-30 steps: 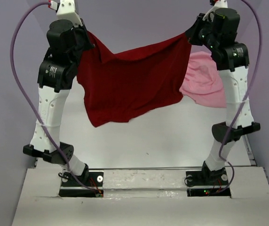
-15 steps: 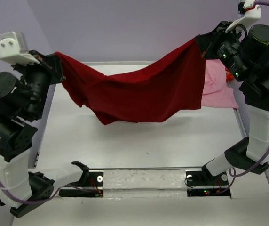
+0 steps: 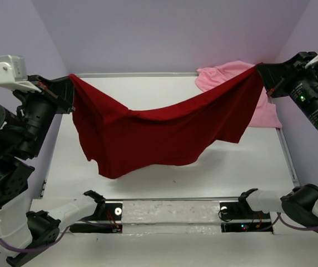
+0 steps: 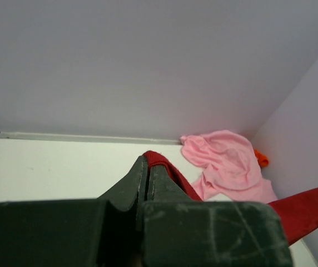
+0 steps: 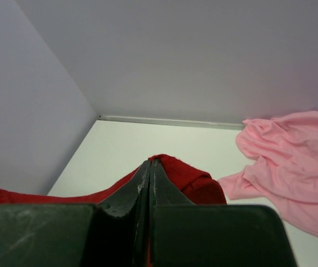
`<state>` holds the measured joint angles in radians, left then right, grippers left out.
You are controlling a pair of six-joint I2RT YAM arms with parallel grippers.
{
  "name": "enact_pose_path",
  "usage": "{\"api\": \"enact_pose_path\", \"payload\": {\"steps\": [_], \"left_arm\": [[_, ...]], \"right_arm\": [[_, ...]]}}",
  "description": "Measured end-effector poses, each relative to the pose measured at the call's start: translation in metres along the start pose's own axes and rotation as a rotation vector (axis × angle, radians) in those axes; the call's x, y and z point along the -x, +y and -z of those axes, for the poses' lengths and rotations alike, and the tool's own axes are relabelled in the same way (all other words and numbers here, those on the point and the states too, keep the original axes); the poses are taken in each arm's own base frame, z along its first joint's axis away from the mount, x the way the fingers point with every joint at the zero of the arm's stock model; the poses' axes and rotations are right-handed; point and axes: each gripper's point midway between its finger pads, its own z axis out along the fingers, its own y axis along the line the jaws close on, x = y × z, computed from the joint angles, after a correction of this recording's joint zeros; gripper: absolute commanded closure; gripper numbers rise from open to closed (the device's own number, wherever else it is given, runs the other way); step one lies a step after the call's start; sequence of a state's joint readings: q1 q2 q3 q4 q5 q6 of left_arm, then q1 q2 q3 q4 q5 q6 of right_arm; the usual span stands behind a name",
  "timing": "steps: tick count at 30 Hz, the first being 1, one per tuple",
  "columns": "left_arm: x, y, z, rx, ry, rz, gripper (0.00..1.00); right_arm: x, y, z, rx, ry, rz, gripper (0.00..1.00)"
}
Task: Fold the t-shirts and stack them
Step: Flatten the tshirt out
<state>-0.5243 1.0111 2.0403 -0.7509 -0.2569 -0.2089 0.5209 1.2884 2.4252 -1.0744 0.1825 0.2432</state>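
The dark red t-shirt (image 3: 159, 130) hangs in the air, stretched between both arms and sagging in the middle. My left gripper (image 3: 70, 80) is shut on its left corner, and the red hem (image 4: 158, 160) shows at the closed fingertips in the left wrist view. On the right corner my right gripper (image 3: 259, 68) is shut too, with red cloth (image 5: 195, 178) bunched at its tips. The light pink t-shirt (image 3: 242, 75) lies crumpled at the table's back right, also seen as the pink t-shirt (image 4: 228, 164) and the pink t-shirt (image 5: 292, 161). A bit of the orange t-shirt (image 4: 261, 159) peeks out behind it.
White table (image 3: 148, 183) with a raised rail along the back (image 3: 137, 74) and right edge (image 3: 287, 156). Lilac walls close in the back and both sides. The arm bases (image 3: 114, 214) sit at the near edge.
Both arms have swung outward and higher, pulling the dark red t-shirt wider apart. The shirt hangs higher and more spread, and the pink t-shirt behind it shows more.
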Motion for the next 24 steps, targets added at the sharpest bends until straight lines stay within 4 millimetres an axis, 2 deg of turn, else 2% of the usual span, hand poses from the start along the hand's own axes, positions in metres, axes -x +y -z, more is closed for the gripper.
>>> {"api": "enact_pose_path", "payload": {"steps": [3, 6, 10, 14, 16, 18, 21, 24], "left_arm": [[-0.019, 0.001, -0.009, 0.01, 0.065, -0.02, 1.0], [-0.024, 0.0, -0.014, 0.012, 0.085, -0.027, 1.0], [-0.03, 0.002, -0.023, 0.035, 0.099, -0.045, 1.0], [-0.043, 0.006, -0.026, 0.05, 0.127, -0.063, 1.0], [-0.044, 0.009, -0.025, 0.066, 0.128, -0.07, 1.0], [-0.041, 0.016, -0.025, 0.105, 0.118, -0.079, 1.0], [-0.029, 0.031, -0.02, 0.186, 0.082, -0.09, 1.0], [-0.019, 0.039, -0.01, 0.22, 0.054, -0.088, 1.0]], "right_arm": [[-0.009, -0.002, 0.004, 0.001, 0.022, 0.004, 1.0], [-0.016, -0.002, -0.005, -0.005, 0.043, 0.008, 1.0], [-0.034, 0.0, -0.031, -0.008, 0.096, 0.017, 1.0], [-0.064, 0.004, -0.061, 0.003, 0.178, 0.027, 1.0], [-0.081, 0.007, -0.074, 0.011, 0.226, 0.033, 1.0], [-0.086, 0.011, -0.083, 0.019, 0.243, 0.037, 1.0], [-0.086, 0.04, -0.107, 0.065, 0.233, 0.049, 1.0], [-0.109, 0.08, -0.125, 0.126, 0.263, 0.089, 1.0]]}}
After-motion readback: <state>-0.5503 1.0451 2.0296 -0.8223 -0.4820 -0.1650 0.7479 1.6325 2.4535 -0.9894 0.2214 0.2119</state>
